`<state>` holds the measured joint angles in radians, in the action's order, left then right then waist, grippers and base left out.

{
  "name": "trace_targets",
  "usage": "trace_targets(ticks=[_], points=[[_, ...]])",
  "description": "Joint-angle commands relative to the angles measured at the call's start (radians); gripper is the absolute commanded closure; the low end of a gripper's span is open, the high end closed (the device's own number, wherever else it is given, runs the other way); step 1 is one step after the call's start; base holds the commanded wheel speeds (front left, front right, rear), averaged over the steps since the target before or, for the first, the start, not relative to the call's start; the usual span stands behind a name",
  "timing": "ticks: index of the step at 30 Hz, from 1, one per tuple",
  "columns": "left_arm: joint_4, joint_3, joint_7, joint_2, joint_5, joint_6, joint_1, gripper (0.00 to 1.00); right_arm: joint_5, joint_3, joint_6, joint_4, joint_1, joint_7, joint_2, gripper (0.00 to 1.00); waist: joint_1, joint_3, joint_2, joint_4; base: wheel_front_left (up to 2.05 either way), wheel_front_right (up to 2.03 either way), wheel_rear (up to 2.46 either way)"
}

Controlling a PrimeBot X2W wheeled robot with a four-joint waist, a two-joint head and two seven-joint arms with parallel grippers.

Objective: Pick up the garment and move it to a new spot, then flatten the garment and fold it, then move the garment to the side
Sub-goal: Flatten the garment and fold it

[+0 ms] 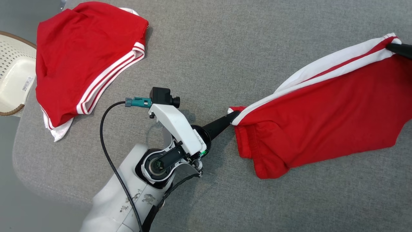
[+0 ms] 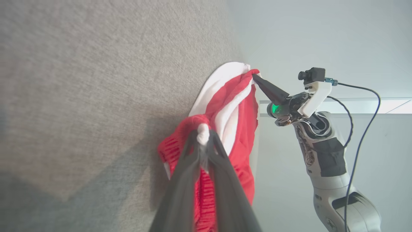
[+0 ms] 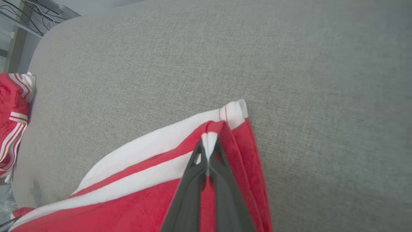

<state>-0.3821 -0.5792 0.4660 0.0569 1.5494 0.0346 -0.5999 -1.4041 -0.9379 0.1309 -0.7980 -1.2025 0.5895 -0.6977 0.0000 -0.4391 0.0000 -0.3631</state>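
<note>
My left gripper (image 1: 236, 114) is clamped on the waistband corner of the garment (image 1: 322, 122); my right gripper (image 1: 390, 46) pinches its striped hem, cloth stretched between them by the right edge of the cushion (image 1: 206, 48)

Red white-striped garment (image 1: 322, 119) stretched across grey cushion (image 1: 206, 48)

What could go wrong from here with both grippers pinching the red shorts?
1. Slip: the left gripper holds only a small nub of white trim, and the right gripper only a thin stripe edge. Pulling the red shorts tauter could free a corner.
2. Trapped fold: the cloth bunches and doubles under near the left gripper, so laying it down as is may leave creases.
3. The folded red shorts lie on the left gripper's side; a wide sweep could drag them.
</note>
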Motion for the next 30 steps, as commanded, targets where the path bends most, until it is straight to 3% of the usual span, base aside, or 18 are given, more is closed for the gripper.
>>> trace_targets(ticks=[1, 2, 13, 15, 21, 25, 30], points=[[-0.008, -0.002, -0.006, 0.004, -0.002, 0.01, -0.018, 1.0, 0.014, 0.005, 0.0, -0.015, -0.018, -0.021, -0.002, 0.81, 0.0, -0.004, 0.0, -0.002, 0.0, 0.0, 0.0], [-0.016, -0.006, -0.009, 0.003, -0.001, 0.012, -0.023, 1.0, 0.017, 0.008, 0.0, -0.026, -0.021, -0.035, 0.003, 0.0, 0.0, -0.006, 0.0, -0.003, 0.0, 0.0, 0.0], [-0.078, -0.033, -0.065, -0.003, 0.023, 0.026, -0.071, 1.0, 0.067, 0.019, 0.0, -0.02, -0.029, -0.239, 0.029, 0.0, 0.0, -0.016, 0.0, 0.006, 0.0, 0.0, 0.0], [-0.097, -0.034, -0.093, -0.003, 0.007, 0.017, -0.08, 0.0, 0.067, 0.017, 0.0, -0.02, -0.022, -0.254, 0.024, 0.0, 0.0, -0.013, 0.0, 0.01, 0.0, 0.0, 0.0], [-0.156, -0.038, -0.167, -0.003, -0.021, -0.006, -0.094, 0.0, 0.079, 0.018, 0.0, -0.003, 0.007, -0.361, 0.011, 0.0, 0.0, 0.017, 0.0, 0.029, 0.0, 0.0, 0.0], [-0.186, -0.022, -0.292, 0.007, -0.087, 0.003, -0.096, 0.0, 0.098, 0.012, 0.0, 0.02, 0.05, -0.484, 0.009, 0.0, 0.0, 0.054, 0.0, 0.052, 0.0, 0.0, 0.0], [-0.208, -0.046, -0.508, 0.058, -0.253, 0.004, -0.091, 0.0, 0.163, -0.014, 0.0, 0.051, 0.115, -0.674, 0.0, 0.0, 0.0, 0.117, 0.0, 0.098, 0.0, 0.0, 0.0]])
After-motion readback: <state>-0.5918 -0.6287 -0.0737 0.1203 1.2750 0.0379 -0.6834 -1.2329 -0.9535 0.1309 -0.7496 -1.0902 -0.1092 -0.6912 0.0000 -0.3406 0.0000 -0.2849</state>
